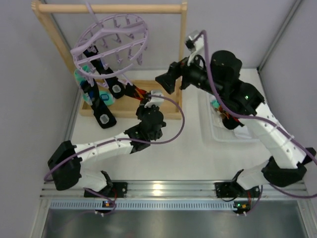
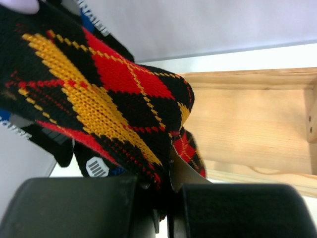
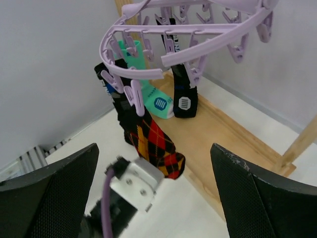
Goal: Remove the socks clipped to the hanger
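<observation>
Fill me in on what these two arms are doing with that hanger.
The left gripper is shut on the lower end of an argyle sock, which looks still pegged to the lavender hanger hanging on the wooden rack. The right gripper is open and empty, facing the hanger. A teal-and-white sock and a black sock are also still clipped on.

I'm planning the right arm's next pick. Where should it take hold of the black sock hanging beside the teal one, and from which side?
Grip the black sock at its free lower end, around the white label, well below the hanger. Come from the side away from the teal sock: that flank looks open, and a downward pull should unclip it.
</observation>
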Controlling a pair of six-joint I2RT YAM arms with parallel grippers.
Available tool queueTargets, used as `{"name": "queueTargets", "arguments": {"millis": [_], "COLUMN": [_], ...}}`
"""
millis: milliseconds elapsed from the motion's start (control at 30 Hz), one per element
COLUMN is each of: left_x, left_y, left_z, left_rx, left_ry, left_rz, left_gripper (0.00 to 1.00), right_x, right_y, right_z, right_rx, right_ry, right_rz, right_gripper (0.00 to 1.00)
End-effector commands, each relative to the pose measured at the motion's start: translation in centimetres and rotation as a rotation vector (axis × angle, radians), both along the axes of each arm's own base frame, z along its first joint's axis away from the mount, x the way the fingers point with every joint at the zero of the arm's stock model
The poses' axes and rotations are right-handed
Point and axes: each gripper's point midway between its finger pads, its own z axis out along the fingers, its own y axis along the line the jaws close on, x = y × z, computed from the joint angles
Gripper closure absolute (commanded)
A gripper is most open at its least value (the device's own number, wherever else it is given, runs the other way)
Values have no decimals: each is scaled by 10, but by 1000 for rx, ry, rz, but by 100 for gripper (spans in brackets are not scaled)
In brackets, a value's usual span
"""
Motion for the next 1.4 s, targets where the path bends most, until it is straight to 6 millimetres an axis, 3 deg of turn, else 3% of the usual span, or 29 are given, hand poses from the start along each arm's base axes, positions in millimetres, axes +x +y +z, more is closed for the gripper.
{"name": "queueTargets", "arguments": {"millis": [0,300,600,900,1367], "left_x": [16,34,36,34,29], "left_y": [-24,-33,-35,-30,-23], "left_z": [23,25,23,32,37], "left_rx": [-22,6,22,26,19], "left_ry": [-29,-22,-14,-23,-31], "left_rz": [-76,-83,-95,-91,-80], "left_gripper": [100,100,100,100,100], "right_x": [15,33,49,68,92], "right_y": [13,89,131,151,164], "right_z": [-10,-27,-31,-44,-61], "right_rx": [-182,-339,-362,-422,-431], "right_ry": [-10,-126,-267,-345,-373], "right_rz": [-138,-170,-183,-211,-270], "right_gripper": [10,12,16,27,31]}}
